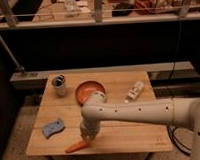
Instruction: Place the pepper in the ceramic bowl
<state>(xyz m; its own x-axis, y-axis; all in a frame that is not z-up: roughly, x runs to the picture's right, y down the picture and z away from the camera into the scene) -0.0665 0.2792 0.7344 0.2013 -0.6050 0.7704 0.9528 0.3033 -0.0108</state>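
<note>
**Gripper down on the pepper, bowl's well behind it**

So here the pepper [76,146] is lying flat near the front edge of the wooden table [132,138], around 7 o'clock from the table's middle, pointy end aimed at the front-left corner. The gripper [87,138] is right down at its thick end, touching it or as good as. Honestly, from this angle I can't tell if it's spread or already pinching the thing, since the white arm [140,113] blocks most of the wrist.

The ceramic bowl [88,84] sits at about 12 o'clock, well apart from the pepper, with the arm's elbow overlapping its near rim. Other stuff: a small cup [58,82] at 10 o'clock, a blue sponge [53,127] at 8 o'clock and a white bottle [135,91] lying at 2 o'clock.
</note>
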